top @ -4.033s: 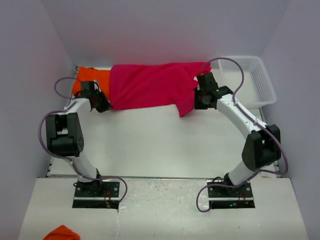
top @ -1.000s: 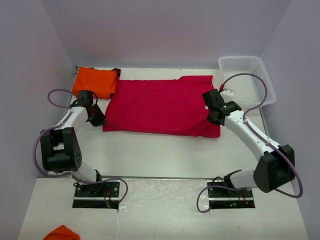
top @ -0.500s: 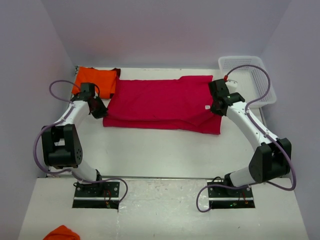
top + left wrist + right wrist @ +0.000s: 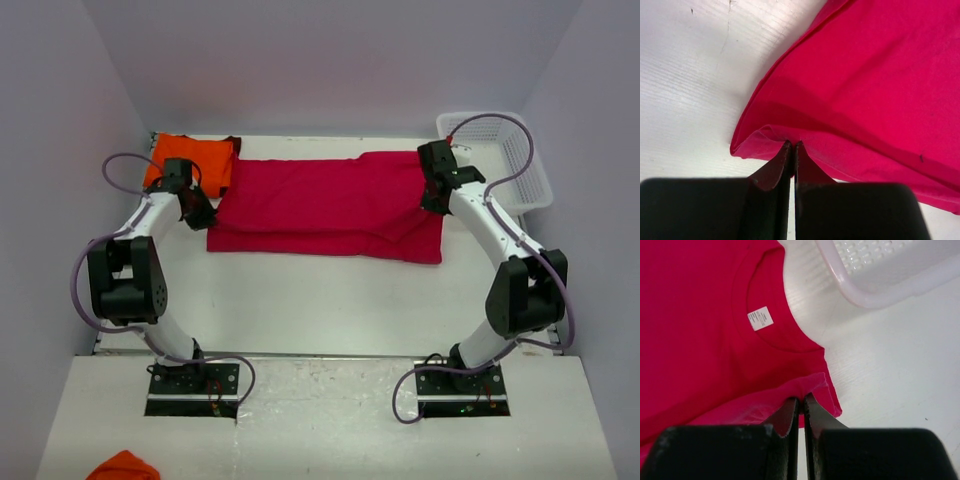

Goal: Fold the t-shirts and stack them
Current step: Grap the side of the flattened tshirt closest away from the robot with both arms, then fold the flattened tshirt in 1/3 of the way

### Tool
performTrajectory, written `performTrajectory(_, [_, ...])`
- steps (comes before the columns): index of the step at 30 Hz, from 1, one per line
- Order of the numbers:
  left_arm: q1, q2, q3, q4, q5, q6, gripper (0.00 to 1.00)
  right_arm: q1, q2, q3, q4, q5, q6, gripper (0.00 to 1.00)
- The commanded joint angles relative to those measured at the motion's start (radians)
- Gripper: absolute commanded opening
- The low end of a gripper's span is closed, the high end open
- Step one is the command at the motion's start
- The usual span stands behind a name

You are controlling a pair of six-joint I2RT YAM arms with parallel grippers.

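Count: one crimson-pink t-shirt (image 4: 320, 205), one orange t-shirt (image 4: 195, 155), one basket (image 4: 530, 170).

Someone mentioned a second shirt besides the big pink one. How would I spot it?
Start at the far left corner of the white table. There, beside the spread pink t-shirt, lies the orange t-shirt, a compact rectangle. It is much smaller than its pink neighbour, bright orange, with a dark maroon edge at its far right corner.
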Motion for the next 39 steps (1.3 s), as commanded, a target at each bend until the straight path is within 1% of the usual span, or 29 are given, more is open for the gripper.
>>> performTrajectory(1, [-0.007,0.018,0.051,0.008,-0.012,-0.004,0.00,-0.008,0.043,0.070,0.029,-0.023,-0.058,0.00])
performTrajectory(6, [-0.012,0.054,0.070,0.010,-0.001,-0.004,0.00,-0.022,0.108,0.125,0.043,-0.052,-0.086,0.00])
performTrajectory(10, [-0.013,0.057,0.082,0.005,-0.015,-0.006,0.00,-0.023,0.157,0.154,0.059,-0.093,-0.115,0.00])
performTrajectory(14, [-0.015,0.060,0.082,0.002,-0.024,-0.006,0.00,-0.023,0.191,0.176,0.072,-0.101,-0.130,0.00])
performTrajectory(20, [-0.015,0.064,0.084,0.003,-0.029,-0.009,0.00,-0.026,0.232,0.259,0.069,-0.108,-0.158,0.00])
performTrajectory(23, [-0.015,0.065,0.085,0.003,-0.026,-0.009,0.00,-0.028,0.264,0.332,0.046,-0.115,-0.167,0.00])
performTrajectory(30, [-0.015,0.077,0.088,0.002,-0.030,-0.014,0.00,-0.035,0.340,0.420,0.026,-0.145,-0.190,0.00])
performTrajectory(39, [-0.013,0.093,0.106,0.003,-0.024,-0.015,0.00,-0.045,0.395,0.426,0.017,-0.155,-0.186,0.00])
